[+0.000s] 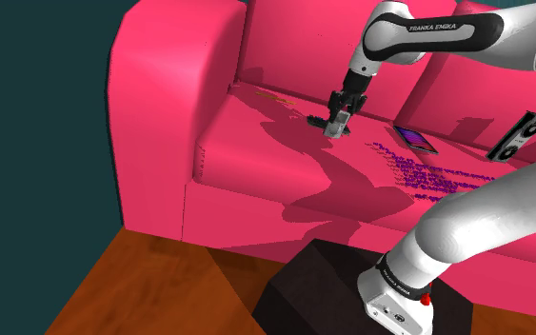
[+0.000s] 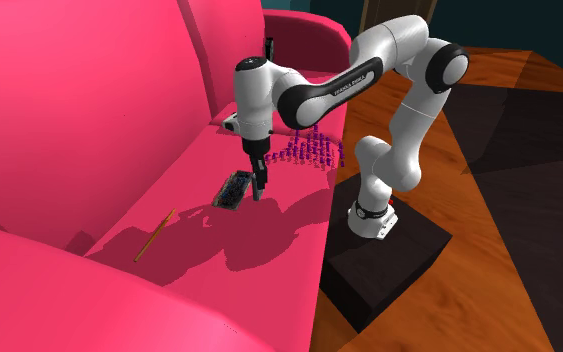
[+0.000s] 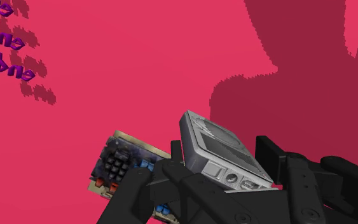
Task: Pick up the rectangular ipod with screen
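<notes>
Arm (image 1: 446,30) marked FRANKA EMIKA; fingers (image 3: 271,156) apparently clasp grey ipod (image 3: 219,149).

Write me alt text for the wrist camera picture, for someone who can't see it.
The robot's black hand clasps a grey rectangular music player with a screen and buttons, tilted above a pink sofa seat. A small circuit board lies on the seat beside it, and purple letter-like shapes sit farther off.
</notes>
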Controlling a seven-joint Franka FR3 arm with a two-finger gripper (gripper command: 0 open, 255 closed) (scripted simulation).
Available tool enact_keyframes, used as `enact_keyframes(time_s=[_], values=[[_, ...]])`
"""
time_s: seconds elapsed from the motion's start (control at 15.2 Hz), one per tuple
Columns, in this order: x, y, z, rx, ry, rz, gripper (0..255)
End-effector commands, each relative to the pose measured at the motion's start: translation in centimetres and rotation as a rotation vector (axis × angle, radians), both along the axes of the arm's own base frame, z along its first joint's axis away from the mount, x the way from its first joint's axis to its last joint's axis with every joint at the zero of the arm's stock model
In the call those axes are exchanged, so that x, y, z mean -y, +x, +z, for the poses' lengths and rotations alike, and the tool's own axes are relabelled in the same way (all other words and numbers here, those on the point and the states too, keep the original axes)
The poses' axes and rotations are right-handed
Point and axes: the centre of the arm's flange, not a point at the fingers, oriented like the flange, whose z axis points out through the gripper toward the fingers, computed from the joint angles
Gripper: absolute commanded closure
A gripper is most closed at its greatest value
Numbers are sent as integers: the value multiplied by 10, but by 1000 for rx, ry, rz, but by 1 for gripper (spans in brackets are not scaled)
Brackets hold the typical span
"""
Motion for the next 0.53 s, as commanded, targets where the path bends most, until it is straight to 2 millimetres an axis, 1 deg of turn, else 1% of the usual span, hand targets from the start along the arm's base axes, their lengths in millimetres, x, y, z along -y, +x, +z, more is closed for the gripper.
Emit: enact_keyframes(time_s=[0.0,0.13,0.46], values=[[0,0,-2,-4,1,-1,255],[1,1,-1,-4,1,-1,255],[1,1,25,-4,1,-1,255]])
